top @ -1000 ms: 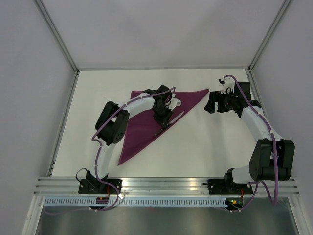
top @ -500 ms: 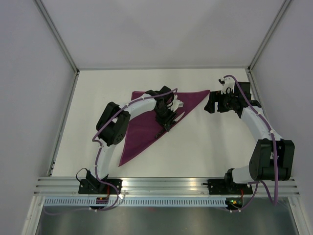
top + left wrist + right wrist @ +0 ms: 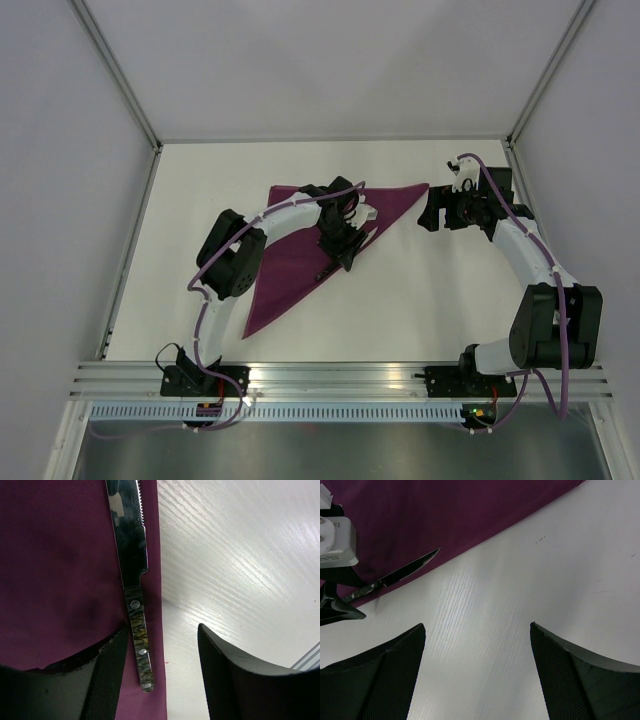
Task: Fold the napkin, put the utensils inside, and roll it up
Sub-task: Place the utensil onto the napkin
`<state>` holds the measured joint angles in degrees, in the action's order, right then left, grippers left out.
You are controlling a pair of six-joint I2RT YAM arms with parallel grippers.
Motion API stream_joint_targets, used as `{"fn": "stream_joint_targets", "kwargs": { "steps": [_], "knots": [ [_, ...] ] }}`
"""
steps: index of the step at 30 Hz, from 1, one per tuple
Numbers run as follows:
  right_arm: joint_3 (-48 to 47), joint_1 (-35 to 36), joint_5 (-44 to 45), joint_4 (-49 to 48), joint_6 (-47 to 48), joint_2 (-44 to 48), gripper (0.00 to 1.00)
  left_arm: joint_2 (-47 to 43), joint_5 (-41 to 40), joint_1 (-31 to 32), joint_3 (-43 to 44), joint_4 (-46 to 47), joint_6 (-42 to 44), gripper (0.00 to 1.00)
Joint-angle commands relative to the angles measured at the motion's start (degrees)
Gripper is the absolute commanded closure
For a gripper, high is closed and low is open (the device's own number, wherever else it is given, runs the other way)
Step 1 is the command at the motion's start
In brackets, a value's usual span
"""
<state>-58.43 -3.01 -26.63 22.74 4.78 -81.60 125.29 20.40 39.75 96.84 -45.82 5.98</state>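
The white table [image 3: 430, 300] carries one large thing, the napkin [image 3: 290, 268], already folded into a magenta triangle. It lies in the middle of the worktop, somewhat toward the far edge. Its long diagonal side runs from a tip pointing at the far right corner down to a tip pointing at the near left corner. The left arm [image 3: 232, 262] arches over this cloth, and the left gripper [image 3: 346, 256] hangs low over the middle of that diagonal side. Its fingers [image 3: 230, 675] stand apart and grip nothing. The right gripper [image 3: 433, 214] hovers over bare table near the right edge in the far half, just off the napkin's far tip, its jaws also spread and empty. The only utensil in view is a knife [image 3: 133, 570] with a serrated blade and a dark riveted handle. It lies flat on the napkin, along the diagonal side and just inside it, with only a thin strip of cloth between it and the table. In the left wrist view the handle lies between the open left fingers, close against one of them; whether it touches I cannot tell. The fold looks done and the placing of utensils is in hand. With the knife so near the margin, the next move probably calls for lifting the left gripper straight up without dragging the handle off the cloth. Any further pieces would come next, and then a grip on the cloth edge to begin the roll.
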Motion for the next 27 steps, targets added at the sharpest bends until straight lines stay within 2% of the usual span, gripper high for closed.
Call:
{"fn": "stream_joint_targets", "kwargs": {
  "steps": [1, 11, 27],
  "knots": [
    [0.2, -0.2, 0.6, -1.5, 0.5, -0.6, 0.1, -1.5, -4.6, -0.2, 0.8, -0.1, 0.6, 0.36],
    [0.4, -0.2, 2.3, -2.3, -0.2, -0.7, 0.1, -5.1, -1.3, -0.2, 2.1, -0.6, 0.4, 0.33],
    [0.4, -0.7, 2.6, -2.4, -0.7, -2.0, 0.1, -8.6, -1.1, 0.2, 1.6, 0.3, 0.0, 0.33]
  ]
}}
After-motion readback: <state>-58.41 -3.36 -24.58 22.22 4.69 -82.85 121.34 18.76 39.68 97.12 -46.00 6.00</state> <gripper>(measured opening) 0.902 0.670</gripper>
